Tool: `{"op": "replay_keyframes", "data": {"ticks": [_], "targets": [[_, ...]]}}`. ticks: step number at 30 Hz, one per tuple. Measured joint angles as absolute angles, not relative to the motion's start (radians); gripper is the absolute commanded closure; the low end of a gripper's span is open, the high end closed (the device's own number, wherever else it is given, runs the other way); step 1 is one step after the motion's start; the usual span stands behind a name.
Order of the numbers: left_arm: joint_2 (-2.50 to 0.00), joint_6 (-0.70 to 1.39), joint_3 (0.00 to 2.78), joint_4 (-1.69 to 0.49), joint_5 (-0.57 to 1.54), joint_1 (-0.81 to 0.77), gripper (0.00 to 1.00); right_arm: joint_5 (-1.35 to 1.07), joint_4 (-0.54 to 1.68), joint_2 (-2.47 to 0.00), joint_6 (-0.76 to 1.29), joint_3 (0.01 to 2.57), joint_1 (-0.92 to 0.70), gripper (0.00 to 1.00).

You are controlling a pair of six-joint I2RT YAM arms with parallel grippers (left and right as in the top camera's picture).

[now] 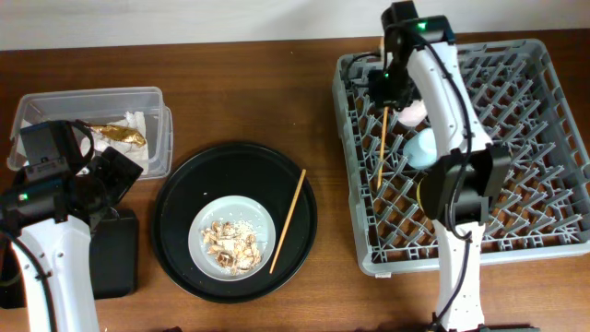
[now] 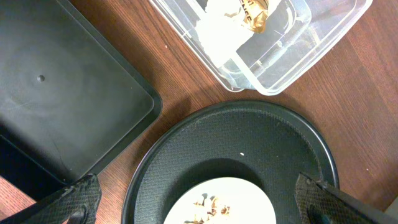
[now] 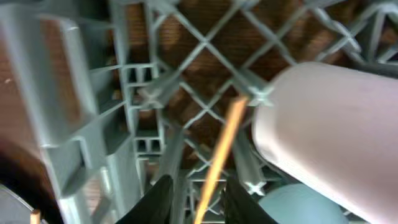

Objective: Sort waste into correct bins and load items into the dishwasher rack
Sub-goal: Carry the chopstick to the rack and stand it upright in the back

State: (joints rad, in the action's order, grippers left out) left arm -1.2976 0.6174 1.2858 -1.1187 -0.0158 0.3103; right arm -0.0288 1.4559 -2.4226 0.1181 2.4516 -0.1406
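Note:
My right gripper (image 1: 385, 92) (image 3: 196, 199) is over the far left part of the grey dishwasher rack (image 1: 516, 138). Its fingers are slightly apart, with a wooden chopstick (image 1: 382, 148) (image 3: 219, 149) between them, slanting down into the rack. A pink cup (image 1: 412, 112) (image 3: 329, 130), a light-blue cup (image 1: 421, 148) and a partly hidden yellow bowl (image 1: 422, 191) are in the rack. My left gripper (image 1: 115, 177) (image 2: 199, 202) is wide open and empty to the left of the pale plate (image 1: 232, 231) (image 2: 224, 199) of food scraps (image 1: 230, 247). A second chopstick (image 1: 288, 219) lies beside the plate.
The plate and second chopstick sit on a large round black tray (image 1: 184, 194) (image 2: 249, 137). The clear box (image 1: 92, 95) (image 2: 298, 56) at the far left holds the napkin (image 1: 138, 124) and gold wrapper (image 1: 115, 135). A flat black tray (image 1: 115, 254) (image 2: 56, 106) lies near the front left.

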Motion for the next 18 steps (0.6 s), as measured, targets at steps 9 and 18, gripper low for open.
{"op": "replay_keyframes", "data": {"ticks": [9,18], "targets": [[-1.298,0.617,1.286,-1.118,-0.016,0.31,0.01,-0.037,1.457,-2.42,0.085,2.506,-0.151,0.33],[-1.298,0.617,1.286,-1.119,-0.016,0.31,0.01,-0.133,1.415,-2.418,0.159,2.509,-0.02,0.51]]}}
